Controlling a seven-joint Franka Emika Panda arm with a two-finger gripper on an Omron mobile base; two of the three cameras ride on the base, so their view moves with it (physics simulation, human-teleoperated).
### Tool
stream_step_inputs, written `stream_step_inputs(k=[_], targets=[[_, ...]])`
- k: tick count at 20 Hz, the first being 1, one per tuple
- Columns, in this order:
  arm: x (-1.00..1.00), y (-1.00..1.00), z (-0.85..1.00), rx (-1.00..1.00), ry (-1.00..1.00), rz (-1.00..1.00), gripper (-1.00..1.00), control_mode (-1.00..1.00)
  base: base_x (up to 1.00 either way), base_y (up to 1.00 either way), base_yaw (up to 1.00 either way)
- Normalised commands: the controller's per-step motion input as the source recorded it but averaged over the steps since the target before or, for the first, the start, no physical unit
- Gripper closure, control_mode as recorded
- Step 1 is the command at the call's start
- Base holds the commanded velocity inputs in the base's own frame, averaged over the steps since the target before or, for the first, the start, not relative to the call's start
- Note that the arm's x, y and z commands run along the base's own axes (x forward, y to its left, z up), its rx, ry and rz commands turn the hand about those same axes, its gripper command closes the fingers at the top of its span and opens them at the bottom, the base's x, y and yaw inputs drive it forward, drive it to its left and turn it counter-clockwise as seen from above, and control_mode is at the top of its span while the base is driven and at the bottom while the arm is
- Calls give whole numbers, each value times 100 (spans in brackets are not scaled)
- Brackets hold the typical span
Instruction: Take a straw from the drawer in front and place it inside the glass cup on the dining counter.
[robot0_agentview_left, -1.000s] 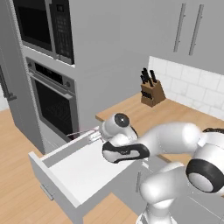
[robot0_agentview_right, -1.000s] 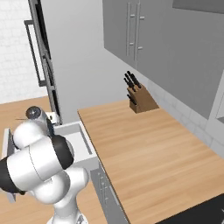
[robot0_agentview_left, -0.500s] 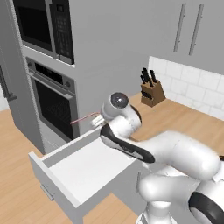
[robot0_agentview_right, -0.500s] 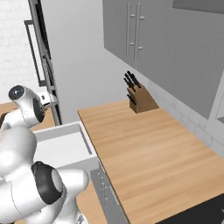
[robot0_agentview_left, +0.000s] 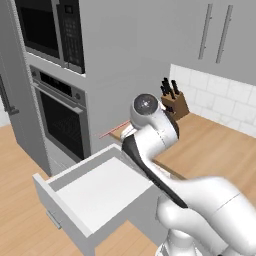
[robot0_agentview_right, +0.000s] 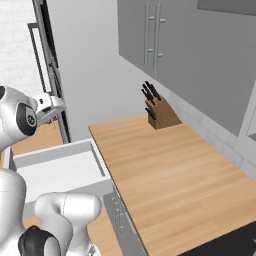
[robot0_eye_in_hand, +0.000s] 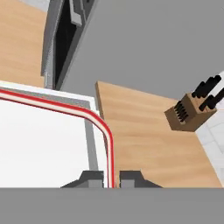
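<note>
Jaws pinch straw (robot0_eye_in_hand: 108, 144) end; straw arcs over open drawer (robot0_eye_in_hand: 39, 144)

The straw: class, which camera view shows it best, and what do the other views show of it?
The hand view: the straw runs large and close, red-edged, curving from the tool across the open drawer. The left base view shows only a thin red line beside the arm.

Matt white-lined drawer (robot0_agentview_left: 102, 186), smooth light-wood counter (robot0_agentview_right: 165, 175), wooden knife block (robot0_eye_in_hand: 188, 114).
</note>
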Motion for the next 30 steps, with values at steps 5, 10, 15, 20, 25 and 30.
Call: stream_step_inputs(k=[5, 10, 15, 20, 25, 30], targets=[[-46, -47, 29, 16, 14, -9, 100, -100, 0, 0, 0], [-56, -32, 7, 26, 8, -2, 100, -100, 0, 0, 0], [-30, -8, 0, 12, 10, -3, 100, -100, 0, 0, 0], [-31, 0, 0, 2, 5, -3, 100, 100, -40, 0, -2], [0, 0, 0, 0, 0, 0, 100, 100, -100, 22, -1], [0, 0, 0, 0, 0, 0, 100, 100, -73, 88, 37]])
